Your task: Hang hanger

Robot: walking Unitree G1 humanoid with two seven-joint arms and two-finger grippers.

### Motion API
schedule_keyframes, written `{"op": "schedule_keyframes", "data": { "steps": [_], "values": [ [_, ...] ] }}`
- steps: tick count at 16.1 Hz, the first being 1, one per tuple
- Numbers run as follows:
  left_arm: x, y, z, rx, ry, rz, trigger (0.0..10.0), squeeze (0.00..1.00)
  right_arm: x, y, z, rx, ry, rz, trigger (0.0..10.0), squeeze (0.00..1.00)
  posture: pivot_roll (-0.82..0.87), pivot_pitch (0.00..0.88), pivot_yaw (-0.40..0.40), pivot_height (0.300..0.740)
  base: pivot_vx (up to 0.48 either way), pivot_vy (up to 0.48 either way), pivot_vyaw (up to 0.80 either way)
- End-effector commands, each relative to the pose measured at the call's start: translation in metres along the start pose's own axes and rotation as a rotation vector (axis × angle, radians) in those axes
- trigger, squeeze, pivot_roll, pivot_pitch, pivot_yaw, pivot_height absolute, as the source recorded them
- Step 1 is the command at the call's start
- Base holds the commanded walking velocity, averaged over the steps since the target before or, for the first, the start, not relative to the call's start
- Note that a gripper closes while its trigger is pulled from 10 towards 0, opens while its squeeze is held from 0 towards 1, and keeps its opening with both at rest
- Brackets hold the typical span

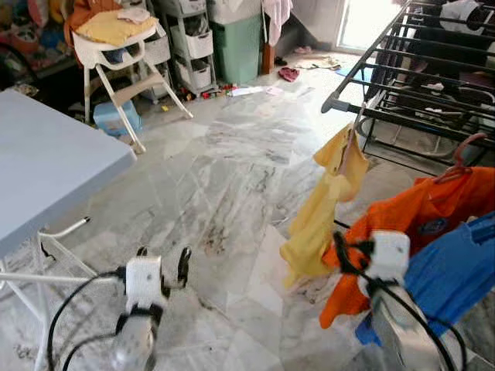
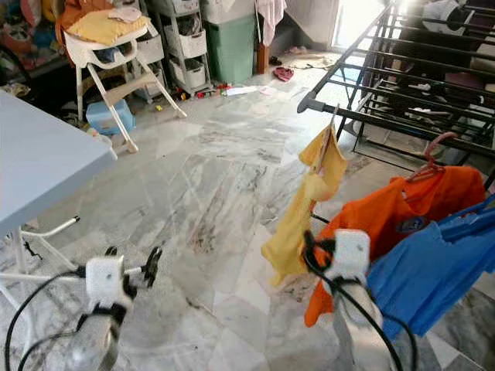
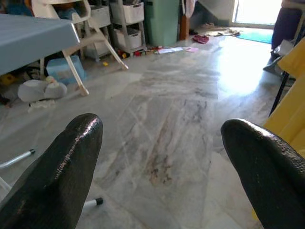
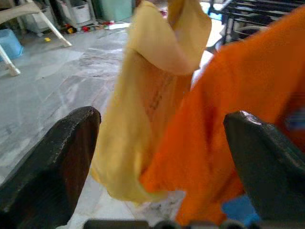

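The right gripper (image 1: 348,251), jaws open and empty, sits just before the orange shirt (image 1: 418,224), whose pink hanger (image 1: 462,158) hooks up and beyond. The left gripper (image 1: 162,267), also open, is well apart over bare floor.

Grey marble floor (image 1: 232,178), sunlit toward the doorway (image 1: 363,19). Beyond the blue table (image 1: 46,162): white high chair (image 1: 116,54), drawer units (image 1: 189,42), green bin (image 1: 236,46).

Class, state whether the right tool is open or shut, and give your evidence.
Open. The right tool has its two black fingers wide apart, with the yellow garment and orange shirt between them, ungripped.
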State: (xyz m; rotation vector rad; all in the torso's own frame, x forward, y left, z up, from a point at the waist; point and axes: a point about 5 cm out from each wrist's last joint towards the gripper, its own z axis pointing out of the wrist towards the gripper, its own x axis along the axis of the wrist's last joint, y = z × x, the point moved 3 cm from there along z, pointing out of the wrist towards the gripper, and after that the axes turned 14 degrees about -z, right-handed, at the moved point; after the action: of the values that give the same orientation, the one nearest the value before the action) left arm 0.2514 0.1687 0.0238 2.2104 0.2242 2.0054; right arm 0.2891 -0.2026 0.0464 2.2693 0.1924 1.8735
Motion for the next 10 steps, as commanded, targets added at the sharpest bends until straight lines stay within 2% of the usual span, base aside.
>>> {"op": "schedule_keyframes", "data": {
  "steps": [1, 5, 8, 10],
  "values": [
    [0.004, 0.001, -0.003, -0.032, 0.013, 0.035, 10.0, 0.00, 0.011, 0.006, -0.002, -0.020, 0.039, -0.012, 10.0, 0.00, -0.12, 0.000, 0.061, 0.740, 0.000, 0.000, 0.00],
    [-0.003, -0.009, -0.013, -0.013, -0.027, 0.052, 10.0, 0.00, -0.003, 0.014, -0.018, -0.004, -0.002, -0.035, 10.0, 0.00, -0.12, 0.000, 0.073, 0.740, 0.000, 0.000, 0.00],
    [-0.018, -0.021, -0.016, 0.036, -0.067, 0.084, 10.0, 0.00, -0.007, 0.006, -0.025, 0.051, -0.014, -0.067, 10.0, 0.00, -0.12, 0.000, 0.080, 0.740, 0.000, 0.000, 0.00],
    [-0.017, -0.025, -0.013, 0.056, -0.060, 0.097, 10.0, 0.00, -0.007, 0.006, -0.025, 0.048, -0.017, -0.064, 10.0, 0.00, -0.13, 0.000, 0.083, 0.740, 0.000, 0.000, 0.00]
  ]
}}
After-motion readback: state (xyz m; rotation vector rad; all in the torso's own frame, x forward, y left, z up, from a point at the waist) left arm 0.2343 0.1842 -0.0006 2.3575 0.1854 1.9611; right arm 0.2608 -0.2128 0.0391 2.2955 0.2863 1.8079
